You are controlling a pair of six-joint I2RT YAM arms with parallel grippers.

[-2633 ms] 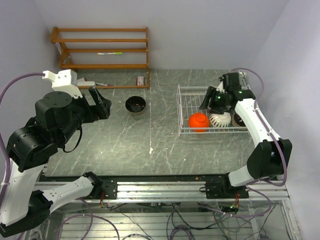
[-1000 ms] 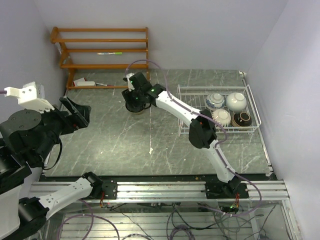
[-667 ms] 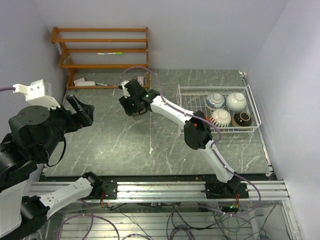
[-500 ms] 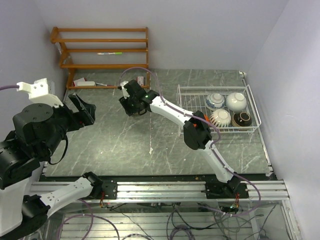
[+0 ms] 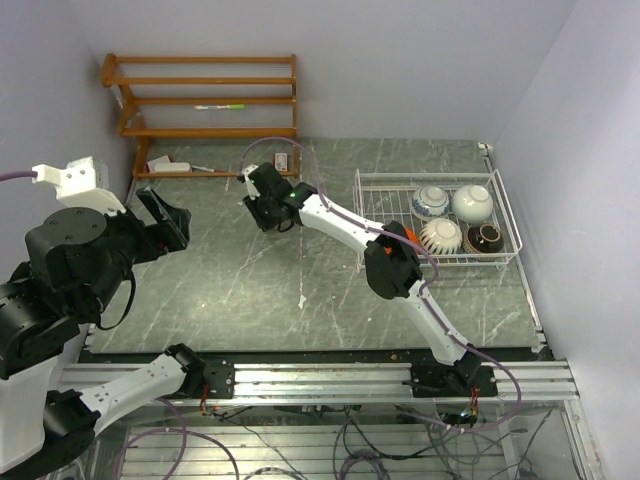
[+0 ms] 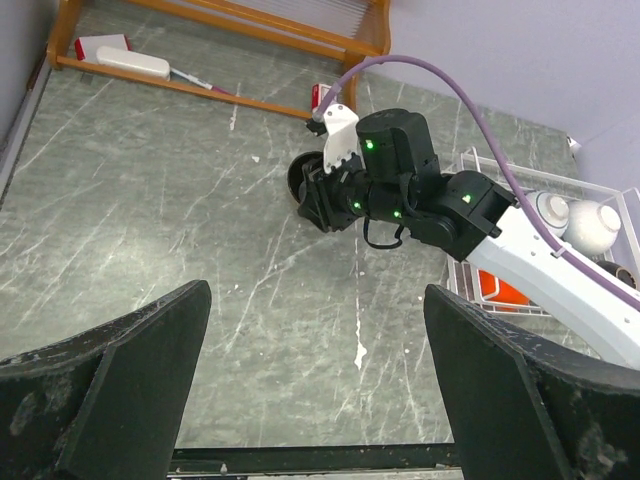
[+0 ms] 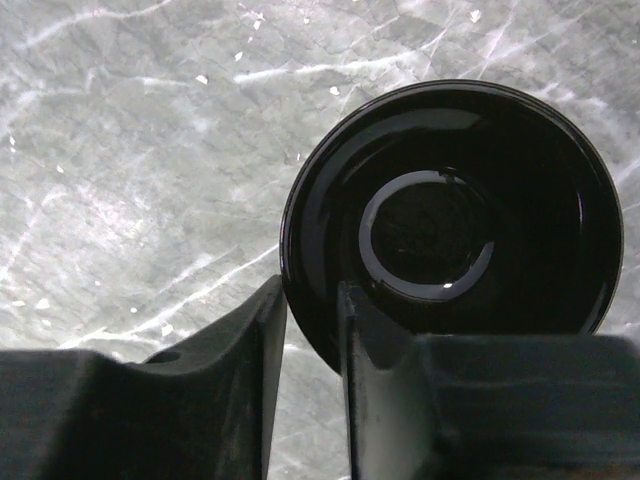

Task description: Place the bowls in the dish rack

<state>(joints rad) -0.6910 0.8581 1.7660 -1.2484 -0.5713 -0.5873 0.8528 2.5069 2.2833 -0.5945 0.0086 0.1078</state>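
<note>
- Right claw (image 7: 312, 300) sits low over the dark bowl (image 7: 450, 230). One finger is outside the rim and one finger is inside it.
- Only a thin gap shows between the two fingers. I cannot tell if they squeeze the rim.
- The dark bowl stands the right way up on the grey surface (image 5: 250, 290), in the upper middle of the top view. It is left of the dish rack (image 5: 430, 174) and apart from it.
- The dish rack is at the right of the top view. At its back are a blue-and-white bowl (image 5: 431, 201) and a white bowl (image 5: 471, 202).
- At its front are a ribbed white bowl (image 5: 440, 235) and a brown bowl (image 5: 486, 237).
- An orange bowl (image 6: 500, 291) is in the rack too, partly hidden by the right arm (image 5: 340, 218).
- Left claw (image 6: 315, 295) is wide open and holds nothing.
</note>
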